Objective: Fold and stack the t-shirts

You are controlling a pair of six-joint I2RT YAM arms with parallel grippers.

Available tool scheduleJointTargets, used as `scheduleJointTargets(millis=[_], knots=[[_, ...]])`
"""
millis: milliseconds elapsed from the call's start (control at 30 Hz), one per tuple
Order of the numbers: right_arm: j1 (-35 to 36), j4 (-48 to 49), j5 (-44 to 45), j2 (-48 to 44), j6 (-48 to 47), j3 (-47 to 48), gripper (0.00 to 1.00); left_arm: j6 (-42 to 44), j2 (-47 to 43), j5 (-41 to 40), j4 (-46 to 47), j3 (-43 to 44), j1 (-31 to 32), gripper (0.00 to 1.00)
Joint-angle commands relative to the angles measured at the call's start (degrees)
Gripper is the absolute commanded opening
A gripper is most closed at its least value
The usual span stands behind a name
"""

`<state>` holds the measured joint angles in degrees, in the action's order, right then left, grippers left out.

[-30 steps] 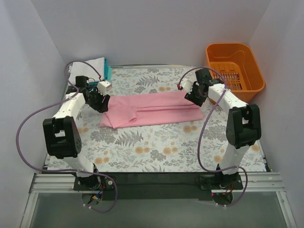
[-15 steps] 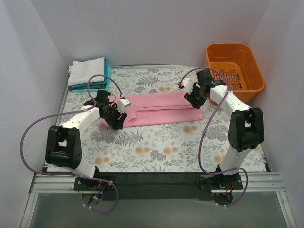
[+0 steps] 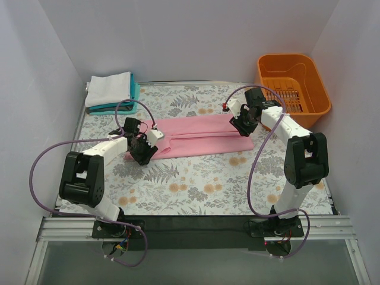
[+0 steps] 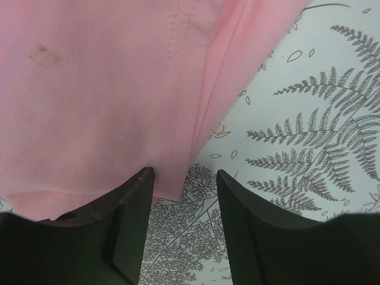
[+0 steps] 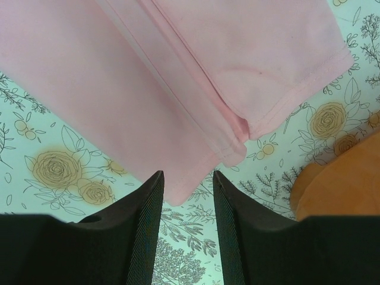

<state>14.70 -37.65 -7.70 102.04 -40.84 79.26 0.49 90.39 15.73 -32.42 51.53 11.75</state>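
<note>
Straddling opposite ends of the pink t-shirt (image 3: 196,135), left fingers (image 4: 132,208) and right fingers (image 5: 147,208) stand apart, apparently just above the desk (image 3: 196,181).

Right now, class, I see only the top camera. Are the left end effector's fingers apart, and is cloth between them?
Observer: The left end effector is open; the edge of the pink shirt reaches just into the gap, not pinched.
Operator: And the right one?
Observer: The right end effector is open too, a shirt corner in its gap.
Operator: Any marks on the cloth?
Observer: A small dark smudge, seen from the left wrist.
</note>
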Motion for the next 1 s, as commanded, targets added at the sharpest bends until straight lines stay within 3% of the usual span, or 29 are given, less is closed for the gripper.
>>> scheduleJointTargets(millis=[0, 100, 267, 500, 800, 967], knots=[[-0.1, -0.9, -1.1, 0.1, 0.1, 0.4, 0.39, 2.3, 0.0, -2.5, 3.2, -0.5, 0.1, 0.41], [-0.2, -1.1, -0.8, -0.1, -0.1, 0.3, 0.38, 3.0, 0.4, -3.2, 3.2, -0.1, 0.2, 0.37], [-0.1, -1.1, -0.6, 0.0, -0.5, 0.5, 0.38, 4.6, -0.4, -3.5, 2.8, 0.9, 0.1, 0.20], [-0.2, -1.5, -0.6, 0.3, -0.9, 0.9, 0.38, 5.2, -1.5, -2.9, 0.4, 3.5, 0.1, 0.02], [-0.2, -1.6, -0.9, 0.7, -1.2, 1.5, 0.40, 5.7, 2.7, -2.5, -2.6, 16.1, -0.9, 0.00], [-0.2, -1.6, -0.7, 0.8, -1.2, 1.9, 0.40, 5.7, 12.0, -2.4, -1.2, 26.4, -3.3, 0.00]])
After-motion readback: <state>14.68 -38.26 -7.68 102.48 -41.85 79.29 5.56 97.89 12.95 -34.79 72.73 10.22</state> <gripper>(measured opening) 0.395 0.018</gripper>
